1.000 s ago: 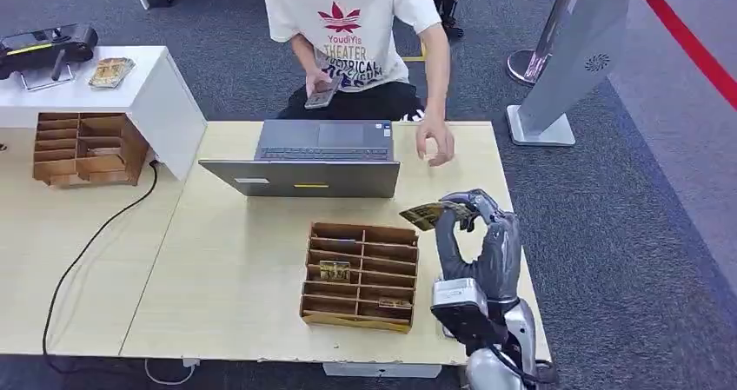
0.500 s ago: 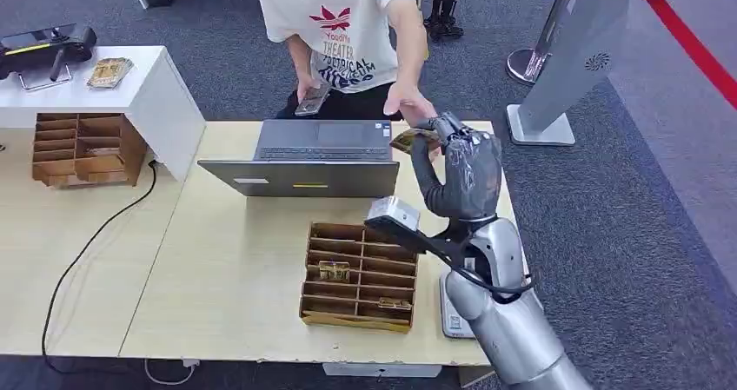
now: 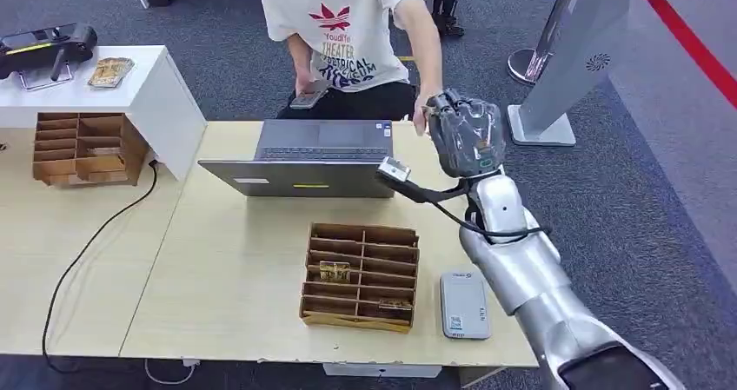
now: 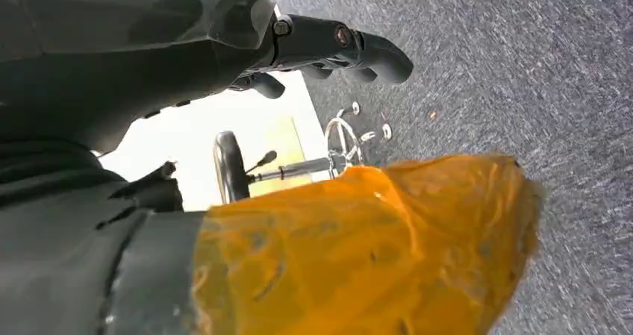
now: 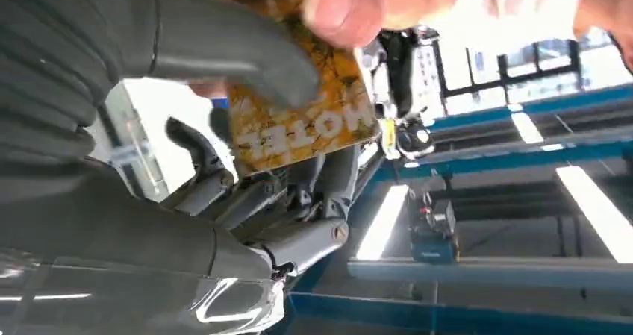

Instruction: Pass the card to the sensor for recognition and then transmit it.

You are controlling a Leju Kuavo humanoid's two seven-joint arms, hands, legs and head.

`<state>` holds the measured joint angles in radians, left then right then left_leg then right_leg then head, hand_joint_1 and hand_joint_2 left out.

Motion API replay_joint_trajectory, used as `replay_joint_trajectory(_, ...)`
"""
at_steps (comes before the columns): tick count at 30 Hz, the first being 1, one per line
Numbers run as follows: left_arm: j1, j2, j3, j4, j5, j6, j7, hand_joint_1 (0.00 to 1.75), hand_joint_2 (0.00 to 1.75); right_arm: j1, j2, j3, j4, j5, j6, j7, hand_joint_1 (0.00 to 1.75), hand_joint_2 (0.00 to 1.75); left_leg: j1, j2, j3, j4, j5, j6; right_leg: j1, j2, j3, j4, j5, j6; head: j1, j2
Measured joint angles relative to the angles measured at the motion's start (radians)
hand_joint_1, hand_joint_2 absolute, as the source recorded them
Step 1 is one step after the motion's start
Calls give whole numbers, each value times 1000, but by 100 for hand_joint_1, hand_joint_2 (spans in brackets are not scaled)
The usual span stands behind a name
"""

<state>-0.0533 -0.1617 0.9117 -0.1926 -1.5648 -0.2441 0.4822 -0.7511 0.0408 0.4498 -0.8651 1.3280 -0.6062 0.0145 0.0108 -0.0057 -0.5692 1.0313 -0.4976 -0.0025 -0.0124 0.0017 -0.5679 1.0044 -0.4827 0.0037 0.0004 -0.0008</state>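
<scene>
My right hand [image 3: 465,134] is raised over the far right of the table, just past the laptop. In the right wrist view a yellow-brown hotel card [image 5: 306,122] is pinched between its thumb [image 5: 224,48] and its fingers. A person's fingers [image 5: 343,7] grip the same card at its other edge. From the head view the person's hand [image 3: 423,112] touches my right hand and the card is hidden behind it. The grey card sensor [image 3: 463,304] lies flat near the table's front right corner. My left hand [image 4: 224,44] hangs over grey carpet with nothing in it.
A wooden card organiser [image 3: 361,277] with a few cards stands left of the sensor. An open laptop [image 3: 317,157] sits at the table's far edge before the person [image 3: 348,25]. A second organiser [image 3: 82,149] and a white stand [image 3: 139,86] are at the left.
My right hand has carried the card from above the sensor across the table to the person. The person's hand has reached in and taken hold of the card.
</scene>
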Motion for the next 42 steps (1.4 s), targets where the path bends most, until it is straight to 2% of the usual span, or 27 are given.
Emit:
replay_joint_trajectory(9, 0, 0, -3, 0, 9, 3, 0, 0, 0, 2, 0, 0, 61, -14, -2, -7, 0, 175, 0, 0, 0, 0, 0, 0, 0, 0, 0, 0, 0, 0, 0, 0)
replay_joint_trajectory(14, 1, -3, -3, 0, 21, 5, 5, 0, 0, 46, 5, -11, 4, -112, -5, -52, 0, 175, 0, 0, 0, 0, 0, 0, 0, 0, 0, 0, 0, 0, 0, 0)
replay_joint_trajectory(19, 2, -8, -2, 0, 39, 16, 10, 0, 0, 140, 34, -41, -149, -346, 11, -136, 0, 175, 0, 0, 0, 0, 0, 0, 0, 0, 0, 0, 0, 0, 0, 0)
replay_joint_trajectory(22, 2, -17, 5, 0, 51, 24, 12, 0, 0, 211, 58, -59, -270, -505, 45, -183, 0, 175, 0, 0, -1, 0, 0, 0, 0, 0, 0, 0, 0, 0, 0, 0)
replay_joint_trajectory(25, 2, -22, 15, 0, 61, 29, 13, 0, 0, 270, 73, -63, -369, -604, 76, -209, 0, 175, 0, 0, -1, 0, 0, 0, 0, 0, -1, 0, -1, 0, 0, 0)
replay_joint_trajectory(30, 4, -37, 43, 0, 100, 52, 21, 0, 0, 422, 106, -73, -561, -899, 140, -299, 0, 175, 0, -1, -1, 0, -1, 0, 0, -1, -1, 0, -1, 0, 0, 0)
replay_joint_trajectory(31, 4, -39, 48, 0, 108, 57, 21, 0, 0, 457, 109, -73, -594, -934, 145, -310, 0, 0, 0, -1, -1, 0, -1, 0, 0, -1, -1, 0, -1, 0, 0, 0)
replay_joint_trajectory(32, 5, -44, 54, 0, 116, 61, 22, 0, 0, 489, 111, -73, -633, -964, 145, -320, 0, 0, 0, -1, -1, 0, -2, 0, 0, -1, -1, 0, -2, 0, 0, 0)
replay_joint_trajectory(33, 5, -47, 59, 0, 120, 66, 23, 0, 0, 520, 111, -73, -662, -975, 145, -325, 0, 175, 0, -1, -1, 0, -2, 0, 0, -1, -1, 0, -2, 0, 0, 0)
replay_joint_trajectory(42, 5, -66, 98, 0, 150, 80, 29, 0, 0, 717, 108, -47, -833, -949, 147, -350, 0, 175, 0, -1, -1, 0, -3, 0, 0, -1, -1, -1, -2, 0, 0, 0)
